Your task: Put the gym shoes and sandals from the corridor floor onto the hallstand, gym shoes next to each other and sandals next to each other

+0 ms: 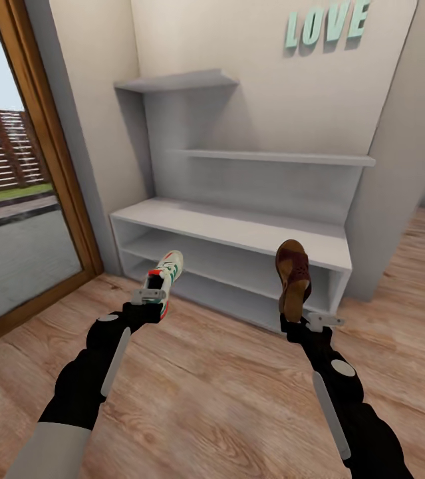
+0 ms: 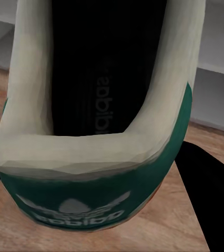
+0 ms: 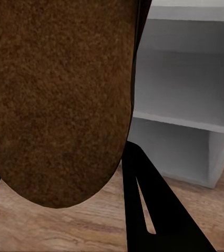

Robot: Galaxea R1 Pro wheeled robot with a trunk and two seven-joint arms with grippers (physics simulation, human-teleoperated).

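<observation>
My left gripper (image 1: 155,301) is shut on a white gym shoe (image 1: 164,273) with green stripes, held above the corridor floor (image 1: 225,386) in front of the hallstand's (image 1: 239,229) lower left tier. Up close, the left wrist view looks into the gym shoe's (image 2: 96,131) heel opening with its green tab. My right gripper (image 1: 293,318) is shut on a brown sandal (image 1: 294,273), held upright by its heel before the right end of the rack. In the right wrist view the sandal's (image 3: 59,100) brown sole covers most of the picture, with the hallstand's (image 3: 185,100) open tiers behind.
A glass door with a wooden frame (image 1: 52,153) stands to the left of the rack. Teal LOVE letters (image 1: 326,25) hang on the wall above the two stepped upper shelves (image 1: 272,157). A wall corner (image 1: 398,199) juts out to the right of the rack.
</observation>
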